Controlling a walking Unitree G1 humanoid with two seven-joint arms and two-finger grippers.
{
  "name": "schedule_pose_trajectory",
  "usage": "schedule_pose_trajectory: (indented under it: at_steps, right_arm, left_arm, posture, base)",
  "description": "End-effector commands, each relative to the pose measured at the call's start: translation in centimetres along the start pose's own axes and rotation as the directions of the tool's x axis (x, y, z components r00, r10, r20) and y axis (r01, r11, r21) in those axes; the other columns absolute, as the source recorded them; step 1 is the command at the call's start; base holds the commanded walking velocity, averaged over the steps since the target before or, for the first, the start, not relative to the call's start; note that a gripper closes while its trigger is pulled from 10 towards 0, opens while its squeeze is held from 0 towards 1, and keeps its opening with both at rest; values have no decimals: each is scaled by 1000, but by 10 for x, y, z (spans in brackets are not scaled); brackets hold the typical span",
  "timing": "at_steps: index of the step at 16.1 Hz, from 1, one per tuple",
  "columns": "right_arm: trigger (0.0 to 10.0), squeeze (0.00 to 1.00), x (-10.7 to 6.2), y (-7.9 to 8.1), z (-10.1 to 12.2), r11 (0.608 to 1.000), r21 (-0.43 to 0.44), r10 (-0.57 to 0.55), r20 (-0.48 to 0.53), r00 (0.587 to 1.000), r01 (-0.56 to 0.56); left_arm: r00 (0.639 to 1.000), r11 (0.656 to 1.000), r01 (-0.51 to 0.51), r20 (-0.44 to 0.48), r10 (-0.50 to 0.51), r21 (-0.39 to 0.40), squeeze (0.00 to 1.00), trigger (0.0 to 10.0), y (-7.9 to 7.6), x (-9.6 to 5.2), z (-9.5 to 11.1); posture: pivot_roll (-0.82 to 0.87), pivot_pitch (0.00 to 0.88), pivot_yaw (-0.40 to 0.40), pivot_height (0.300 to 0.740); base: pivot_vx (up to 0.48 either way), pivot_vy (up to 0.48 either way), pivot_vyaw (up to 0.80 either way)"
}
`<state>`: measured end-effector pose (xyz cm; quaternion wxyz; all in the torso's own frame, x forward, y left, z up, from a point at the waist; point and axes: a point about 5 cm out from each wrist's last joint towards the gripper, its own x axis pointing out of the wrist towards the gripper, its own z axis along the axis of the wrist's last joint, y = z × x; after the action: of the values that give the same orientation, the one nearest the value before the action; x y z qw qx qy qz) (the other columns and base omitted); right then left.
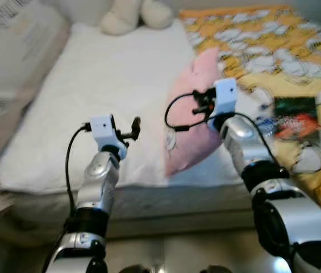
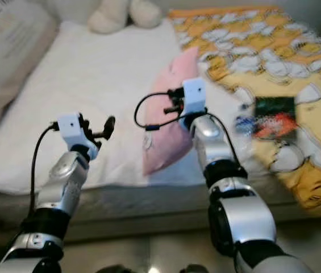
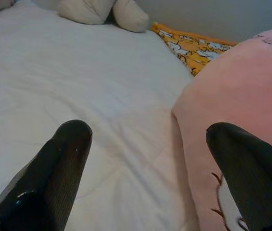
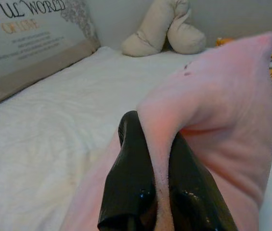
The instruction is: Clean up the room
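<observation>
A pink pillow (image 1: 191,122) stands on edge on the white bed (image 1: 103,85), held up by my right gripper (image 4: 156,159), which is shut on a fold of its fabric. The pillow (image 4: 222,120) rises past the black fingers (image 4: 131,178) in the right wrist view. My left gripper (image 1: 133,129) hovers over the sheet just left of the pillow, open, with nothing between its fingers (image 3: 58,168). The pillow's edge (image 3: 237,120) lies close by its far finger.
A cream plush toy (image 1: 134,14) sits at the head of the bed. A yellow patterned blanket (image 1: 274,51) covers the bed's right side, with a dark green packet (image 1: 296,116) on it. A lettered cushion (image 4: 25,38) leans at the left. The bed's front edge (image 1: 149,193) is near my arms.
</observation>
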<state>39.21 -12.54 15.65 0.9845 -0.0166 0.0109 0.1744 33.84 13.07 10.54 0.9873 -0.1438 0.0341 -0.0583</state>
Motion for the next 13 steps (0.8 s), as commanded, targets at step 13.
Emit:
schedule_pose_trajectory:
  at_steps: [13]
  right_arm:
    - [0,0,2,0,13,999,-15,30,68,997,-29]
  left_arm:
    - [995,995,-102,9,102,10,0,10000,8,-2,2]
  posture:
    - [-149,0,104,740]
  base:
    - [294,329,0]
